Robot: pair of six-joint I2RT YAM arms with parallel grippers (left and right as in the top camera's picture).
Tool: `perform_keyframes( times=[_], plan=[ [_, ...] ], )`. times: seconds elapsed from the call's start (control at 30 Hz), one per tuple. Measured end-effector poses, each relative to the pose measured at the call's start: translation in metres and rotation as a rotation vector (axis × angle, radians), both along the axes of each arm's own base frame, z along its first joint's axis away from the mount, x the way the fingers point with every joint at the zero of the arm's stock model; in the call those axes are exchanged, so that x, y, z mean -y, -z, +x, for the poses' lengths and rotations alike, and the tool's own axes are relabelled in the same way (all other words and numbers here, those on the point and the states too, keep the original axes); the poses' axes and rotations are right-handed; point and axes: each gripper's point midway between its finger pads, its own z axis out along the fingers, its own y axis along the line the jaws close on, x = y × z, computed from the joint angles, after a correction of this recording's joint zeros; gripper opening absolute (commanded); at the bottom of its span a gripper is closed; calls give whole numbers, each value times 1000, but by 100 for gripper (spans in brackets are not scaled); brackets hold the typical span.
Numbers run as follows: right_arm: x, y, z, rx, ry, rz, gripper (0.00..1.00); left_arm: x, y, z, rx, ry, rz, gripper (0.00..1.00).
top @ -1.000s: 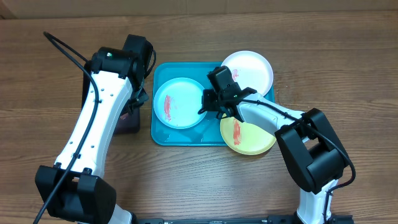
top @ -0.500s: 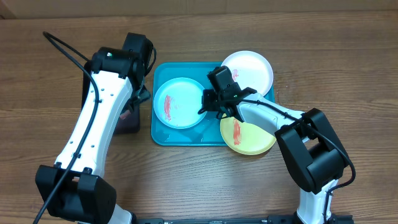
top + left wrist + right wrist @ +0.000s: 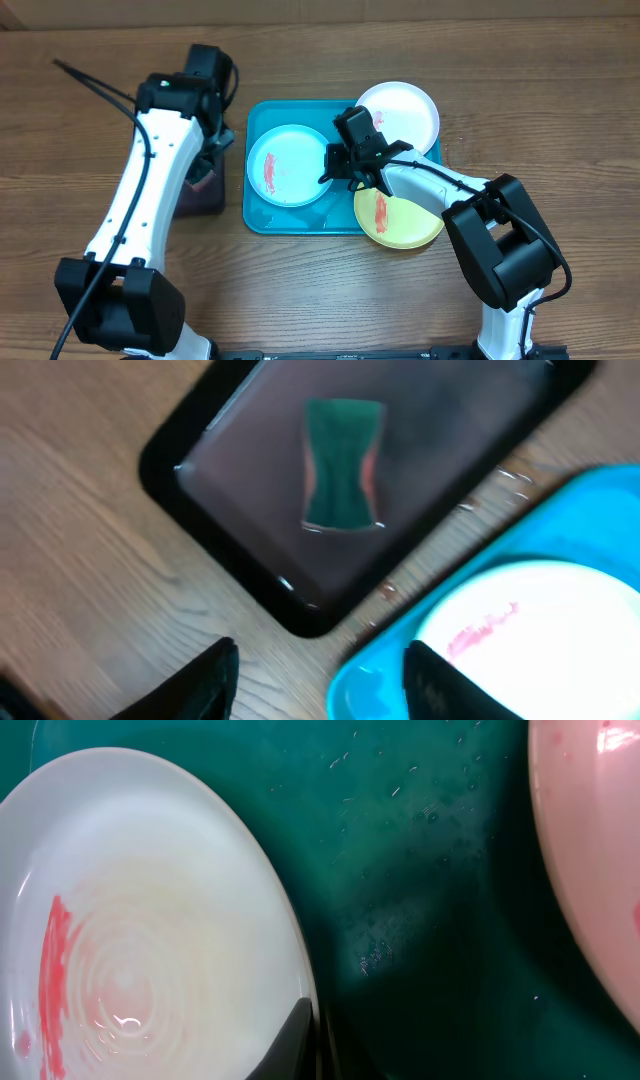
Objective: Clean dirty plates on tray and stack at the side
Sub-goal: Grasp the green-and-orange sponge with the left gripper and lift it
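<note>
The light blue plate [image 3: 285, 165] with a red smear lies in the turquoise tray [image 3: 262, 218]. My right gripper [image 3: 332, 166] is shut on the plate's right rim; in the right wrist view the fingers [image 3: 308, 1042] pinch the edge of the plate [image 3: 140, 920]. The white plate [image 3: 400, 112] lies at the tray's far right corner. The yellow-green plate [image 3: 402, 220], with a red smear, overlaps the tray's near right corner. My left gripper [image 3: 207, 168] [image 3: 320, 685] is open and empty, above the table between the black tray and the turquoise tray [image 3: 380, 670].
A small black tray [image 3: 200, 530] holding a green sponge [image 3: 342, 465] sits left of the turquoise tray, mostly under my left arm in the overhead view [image 3: 205, 198]. Another plate's edge [image 3: 600, 870] shows at the right of the right wrist view.
My left arm has moved slightly toward the far side of the table. The right arm and the plates have not moved.
</note>
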Motion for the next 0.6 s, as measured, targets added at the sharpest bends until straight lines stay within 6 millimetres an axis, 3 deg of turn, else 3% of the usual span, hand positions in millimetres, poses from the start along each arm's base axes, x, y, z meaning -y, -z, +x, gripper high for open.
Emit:
perform_keyframes(
  times=[0.2, 0.43, 0.6],
  plan=[
    [0, 0, 0, 0, 1, 0, 4, -24, 26, -12, -115, -131, 8, 47],
    [0, 0, 0, 0, 0, 0, 4, -25, 58, -12, -211, -159, 22, 48],
    [0, 0, 0, 1, 0, 1, 4, -26, 68, 2, -189, -133, 28, 36]
  ],
)
